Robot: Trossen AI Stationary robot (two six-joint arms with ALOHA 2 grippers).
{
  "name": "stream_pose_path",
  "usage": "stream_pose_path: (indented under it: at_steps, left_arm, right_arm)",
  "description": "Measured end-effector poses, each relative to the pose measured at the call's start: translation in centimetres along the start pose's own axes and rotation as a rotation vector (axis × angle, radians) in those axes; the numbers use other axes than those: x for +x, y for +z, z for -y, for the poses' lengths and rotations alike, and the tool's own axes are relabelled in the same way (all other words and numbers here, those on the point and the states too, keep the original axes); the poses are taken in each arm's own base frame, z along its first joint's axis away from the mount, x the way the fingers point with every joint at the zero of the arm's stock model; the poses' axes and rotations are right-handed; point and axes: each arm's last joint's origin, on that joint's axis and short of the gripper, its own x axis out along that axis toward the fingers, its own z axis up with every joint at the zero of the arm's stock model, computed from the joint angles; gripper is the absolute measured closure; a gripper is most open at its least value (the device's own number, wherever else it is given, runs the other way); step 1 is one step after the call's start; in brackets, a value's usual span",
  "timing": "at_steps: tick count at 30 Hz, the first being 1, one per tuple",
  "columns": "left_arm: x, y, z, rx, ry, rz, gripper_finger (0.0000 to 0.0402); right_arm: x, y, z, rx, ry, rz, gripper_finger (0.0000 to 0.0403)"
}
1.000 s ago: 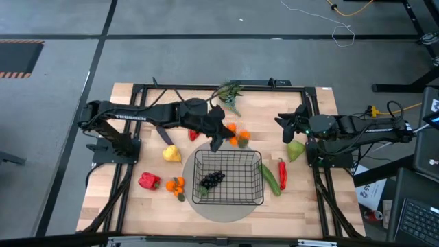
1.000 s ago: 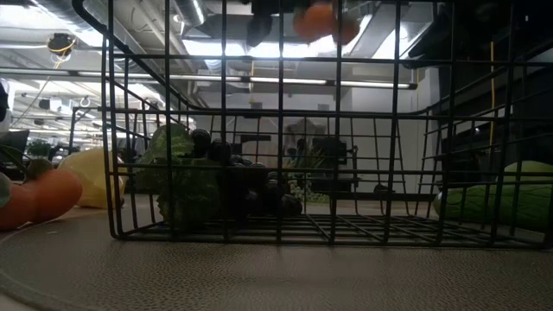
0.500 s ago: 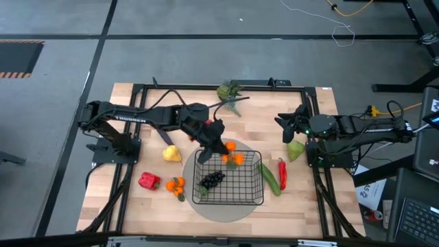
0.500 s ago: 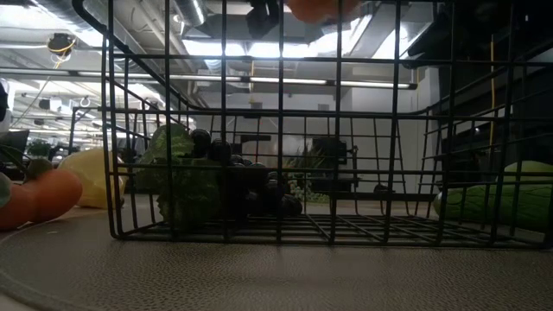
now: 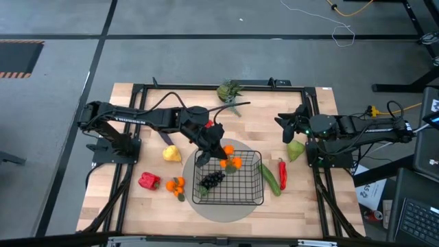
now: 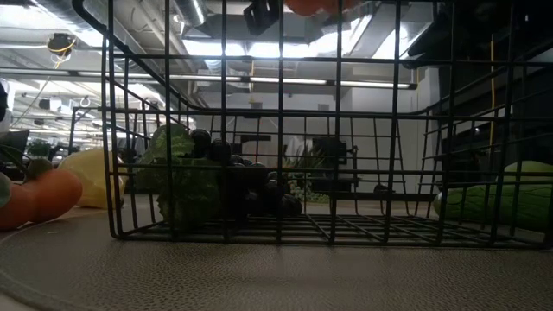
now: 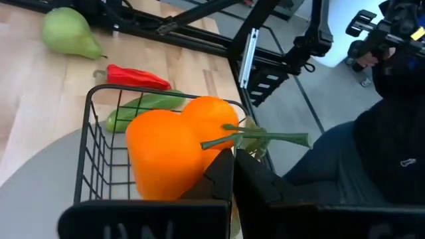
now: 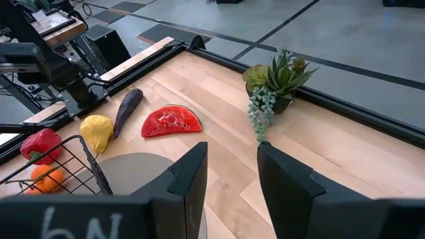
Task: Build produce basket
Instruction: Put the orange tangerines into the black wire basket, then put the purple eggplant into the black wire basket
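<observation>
My left gripper (image 5: 218, 155) is shut on a cluster of three joined oranges (image 5: 231, 159) with a green stem, above the far part of the black wire basket (image 5: 229, 203). The low view shows those oranges (image 6: 315, 5) at its top edge, over the basket (image 6: 281, 112). Dark grapes (image 5: 211, 180) lie on the basket floor. My right gripper (image 5: 288, 123) waits open over the table's right side, just beyond the green pear (image 5: 295, 149). A red pepper (image 5: 148, 181), a second cluster of three oranges (image 5: 176, 184) and a yellow fruit (image 5: 171, 154) lie left of the basket; a cucumber (image 5: 270, 179) and a chili (image 5: 282, 173) lie to its right. My left gripper pinches the oranges between its two fingers (image 7: 222, 174), right where the green stem (image 7: 255, 138) leaves the fruit (image 7: 166, 153). The fingers come slanting down from the table's far left. The oranges are lifted clear, above the basket's rim (image 7: 93, 99).
The basket stands on a round grey mat (image 5: 219, 213). A watermelon slice (image 8: 171, 121) and a purple eggplant (image 8: 127, 104) lie on the wood beyond the basket, under my left arm. A small potted plant (image 5: 229, 91) stands at the far edge.
My left gripper has carried the oranges from beyond the basket's far edge toward the near edge, so that they now hang over the basket's far part. It has stayed shut on them. In the low view the oranges have slipped almost out of the picture's top.
</observation>
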Motion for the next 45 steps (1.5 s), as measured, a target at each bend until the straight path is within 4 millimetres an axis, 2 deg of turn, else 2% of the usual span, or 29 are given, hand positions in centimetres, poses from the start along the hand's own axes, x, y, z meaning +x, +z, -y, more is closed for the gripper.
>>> stream_pose_path:
  at_steps: [25,32,45]
  left_arm:
    - [0.27,-0.33,0.56,0.000,-0.022,-0.022,0.0401]
    - [0.27,-0.48,0.50,-0.064,-0.012,-0.035,0.0401]
    - [0.27,-0.47,0.41,-0.086,0.014,-0.027,0.0340]
  right_arm:
    - [0.00,0.00,0.00,0.002,0.000,0.000,0.0269]
    - [0.00,0.00,0.00,0.002,0.000,0.000,0.0269]
    - [0.00,-0.01,0.00,0.002,0.000,-0.001,0.0269]
